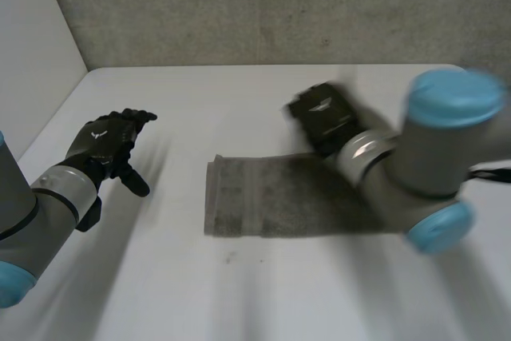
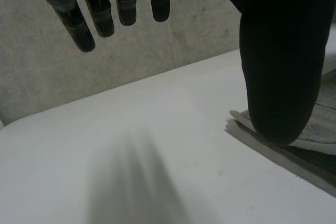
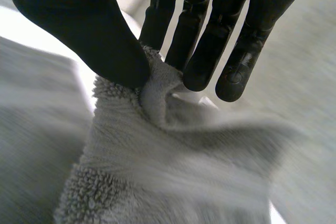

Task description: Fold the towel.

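Towel: You can see the grey towel (image 1: pixel 263 197) lying as a long strip in the middle of the white table (image 1: pixel 239 301). It runs from left to right. Part of it is flat.
Towel's lifted part: A large part of it is lifted off the table and hangs from the right hand. That part is toward the towel's right end.
Right hand: The right hand (image 1: pixel 323 117) is at that part. Look at the right wrist view: its thumb (image 3: pixel 100 40) and fingers (image 3: pixel 205 51) squeeze the towel between them. So this hand is gripping the towel.
Right arm: The right arm (image 1: pixel 431 157) reaches over the towel's right end and hides it.
Left hand: The left hand (image 1: pixel 108 145) is over the table's left side, well apart from the towel. Its fingers are straight and spread. It holds nothing.
Left arm: The left arm (image 1: pixel 32 213) comes in at the table's near left corner.
Behind the table: A rough grey wall (image 1: pixel 279 5) stands along the far edge.
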`<state>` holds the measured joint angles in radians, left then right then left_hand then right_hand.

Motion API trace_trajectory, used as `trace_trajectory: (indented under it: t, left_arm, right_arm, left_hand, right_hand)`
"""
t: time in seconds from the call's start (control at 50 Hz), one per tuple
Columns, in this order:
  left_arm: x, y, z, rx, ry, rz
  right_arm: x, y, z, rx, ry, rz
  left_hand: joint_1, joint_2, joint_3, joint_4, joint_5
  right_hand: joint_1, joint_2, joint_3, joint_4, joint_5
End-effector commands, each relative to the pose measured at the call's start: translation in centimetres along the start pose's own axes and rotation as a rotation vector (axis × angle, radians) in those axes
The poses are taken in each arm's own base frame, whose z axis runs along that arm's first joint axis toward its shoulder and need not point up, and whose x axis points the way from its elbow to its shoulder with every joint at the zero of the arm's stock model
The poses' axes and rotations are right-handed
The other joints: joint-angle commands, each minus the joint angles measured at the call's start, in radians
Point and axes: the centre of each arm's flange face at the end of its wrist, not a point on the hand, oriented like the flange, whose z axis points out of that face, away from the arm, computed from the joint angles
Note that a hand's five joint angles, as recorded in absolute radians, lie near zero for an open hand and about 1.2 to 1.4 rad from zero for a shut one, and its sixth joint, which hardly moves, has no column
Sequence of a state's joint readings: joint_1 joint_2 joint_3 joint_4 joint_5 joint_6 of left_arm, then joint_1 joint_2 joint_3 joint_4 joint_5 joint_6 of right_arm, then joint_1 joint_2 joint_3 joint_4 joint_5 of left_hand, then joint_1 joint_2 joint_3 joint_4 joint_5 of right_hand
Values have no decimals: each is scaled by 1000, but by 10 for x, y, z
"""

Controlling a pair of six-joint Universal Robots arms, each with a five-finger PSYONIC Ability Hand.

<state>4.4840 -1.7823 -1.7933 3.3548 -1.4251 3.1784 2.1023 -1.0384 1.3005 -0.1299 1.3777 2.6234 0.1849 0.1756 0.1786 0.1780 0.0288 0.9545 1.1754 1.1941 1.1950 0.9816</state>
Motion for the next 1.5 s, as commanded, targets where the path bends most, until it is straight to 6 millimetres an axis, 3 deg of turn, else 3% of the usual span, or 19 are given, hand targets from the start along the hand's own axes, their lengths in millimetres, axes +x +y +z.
trace_trajectory:
  t: [0.02,0.14,0.16,0.18,0.2,0.28,0.4,0.52,0.72,0.84,0.86,0.9,1.08,1.12,1.16,1.22,1.38,1.46,1.5]
  left_arm:
    - [3,-1,0,6,11,3]
    - [4,-3,4,18,18,6]
    - [4,-3,4,18,18,6]
    - [7,-6,4,32,25,9]
    - [7,-6,4,32,25,9]
    - [21,-13,13,87,68,22]
    - [49,-23,22,146,144,39]
    - [83,-19,33,155,195,48]
    - [118,41,51,31,234,91]
    - [119,59,47,-17,190,170]
    - [119,59,47,-17,190,170]
    - [120,60,43,-22,180,192]
    - [120,52,3,-49,114,223]
    - [117,42,-1,-25,92,218]
    - [108,16,-10,37,36,198]
    - [92,-5,-18,82,-36,181]
    - [22,-52,-24,191,-277,121]
    - [13,-57,-23,205,-296,118]
    - [14,-59,-22,212,-279,119]
  right_arm:
    - [-111,9,-6,5,-250,-26]
    - [-137,21,-10,-27,-313,-19]
    - [-134,19,-11,-25,-303,-13]
    - [-134,19,-11,-25,-303,-13]
    - [-129,14,-11,-20,-287,1]
    - [-92,-14,-19,15,-204,121]
    - [-24,-5,-33,-38,-53,260]
    - [-8,26,-50,-146,-14,293]
    - [20,97,-81,-341,75,280]
    - [16,126,-74,-372,65,241]
    - [16,126,-74,-372,65,241]
    - [23,127,-67,-357,88,206]
    - [52,82,-41,-211,182,76]
    - [41,59,-34,-146,150,47]
    - [-8,7,-23,4,27,-5]
    - [-54,-17,-17,72,-90,-34]
    - [-141,-6,-19,23,-350,-148]
    - [-160,3,-23,6,-408,-174]
    - [-159,4,-24,-8,-395,-175]
  left_hand:
    - [2,11,9,9,-16]
    - [2,11,9,9,-16]
    - [2,11,9,9,-16]
    - [2,11,9,9,-16]
    - [2,11,9,9,-16]
    - [11,20,17,18,-8]
    - [17,26,23,24,-2]
    - [34,44,41,41,16]
    - [37,47,44,44,19]
    - [37,47,44,44,19]
    - [37,47,44,44,19]
    - [34,44,41,41,16]
    - [20,29,26,27,1]
    - [20,29,26,27,1]
    - [20,29,26,27,1]
    - [20,29,26,27,1]
    - [20,29,26,27,1]
    - [29,38,35,35,10]
    - [32,41,38,38,13]
  right_hand:
    - [442,221,202,201,240]
    - [361,140,121,120,159]
    - [-180,-401,-420,-421,-382]
    - [-185,-406,-425,-426,-387]
    - [-780,-1001,-1020,-1020,-982]
    - [-780,-1001,-1020,-1020,-982]
    - [-780,-1001,-1020,-1020,-982]
    - [-780,-1001,-1020,-1020,-982]
    - [-780,-1001,-1020,-1020,-982]
    - [-132,-353,-371,-372,-333]
    - [-130,-351,-369,-370,-331]
    - [439,218,200,199,238]
    - [442,221,202,201,240]
    - [442,221,202,201,240]
    - [442,221,202,201,240]
    - [442,221,202,201,240]
    - [442,221,202,201,240]
    - [442,221,202,201,240]
    - [96,-124,-143,-144,-105]
